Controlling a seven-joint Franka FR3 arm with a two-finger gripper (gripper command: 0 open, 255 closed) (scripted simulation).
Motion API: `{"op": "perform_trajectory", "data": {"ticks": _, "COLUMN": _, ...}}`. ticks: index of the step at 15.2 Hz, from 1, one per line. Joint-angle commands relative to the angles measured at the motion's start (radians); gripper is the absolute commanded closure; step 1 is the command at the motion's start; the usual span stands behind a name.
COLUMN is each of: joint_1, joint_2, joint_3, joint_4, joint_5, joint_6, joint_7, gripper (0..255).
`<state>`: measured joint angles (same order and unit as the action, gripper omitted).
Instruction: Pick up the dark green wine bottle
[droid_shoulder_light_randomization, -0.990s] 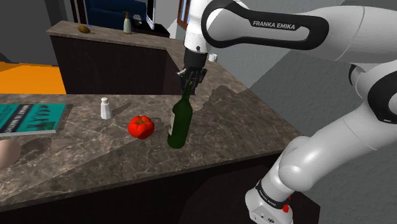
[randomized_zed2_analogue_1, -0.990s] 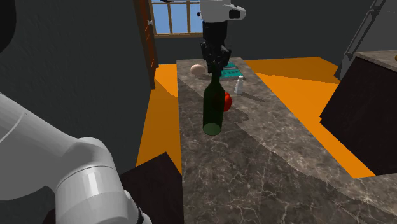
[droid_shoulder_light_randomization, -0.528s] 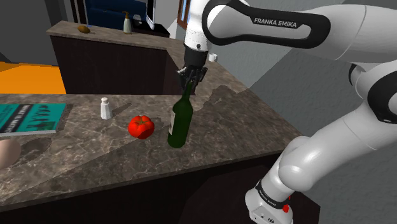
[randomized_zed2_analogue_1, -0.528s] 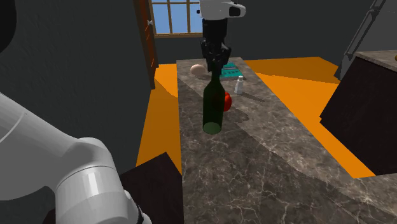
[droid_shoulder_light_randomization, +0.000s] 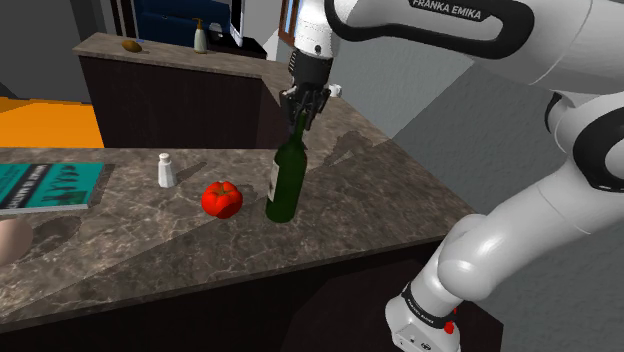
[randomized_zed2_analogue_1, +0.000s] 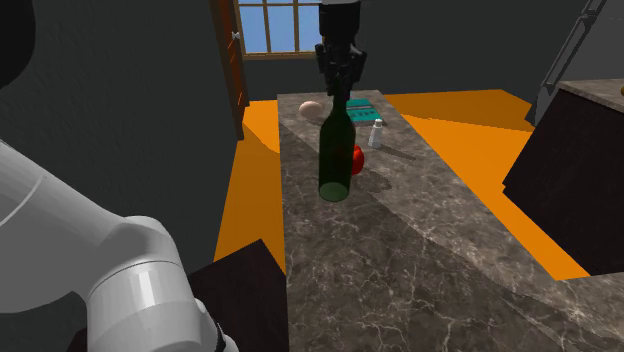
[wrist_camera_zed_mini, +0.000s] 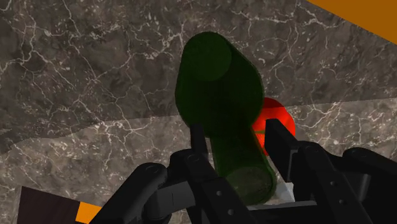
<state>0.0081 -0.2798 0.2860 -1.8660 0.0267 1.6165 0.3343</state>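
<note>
Since a second ago your gripper (droid_shoulder_light_randomization: 303, 112) has risen, carrying the dark green wine bottle (droid_shoulder_light_randomization: 285, 185), whose base now seems just clear of the counter (droid_shoulder_light_randomization: 390, 190). The fingers clamp only its slim neck, so a hasty lift could let the heavy body swing or slip through.

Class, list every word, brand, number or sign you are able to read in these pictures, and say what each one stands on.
"FRANKA EMIKA": white letters on the dark band of the arm, in the shoulder view.
The teal book at the shoulder view's left edge has dark marks on its cover, too blurred to read.
The dark green wine bottle shows a pale label but no readable lettering.
</note>
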Motion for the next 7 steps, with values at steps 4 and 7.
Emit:
{"op": "perform_trajectory", "data": {"ticks": 4, "joint_1": -0.002, "joint_2": 0.020, "joint_3": 0.002, "joint_4": 0.087, "joint_5": -0.005, "joint_6": -0.067, "joint_7": 0.003, "gripper": 255}}
{"op": "perform_trajectory", "data": {"ticks": 7, "joint_1": -0.002, "joint_2": 0.026, "joint_3": 0.002, "joint_4": 0.108, "joint_5": -0.007, "joint_6": -0.083, "joint_7": 0.003, "gripper": 255}}
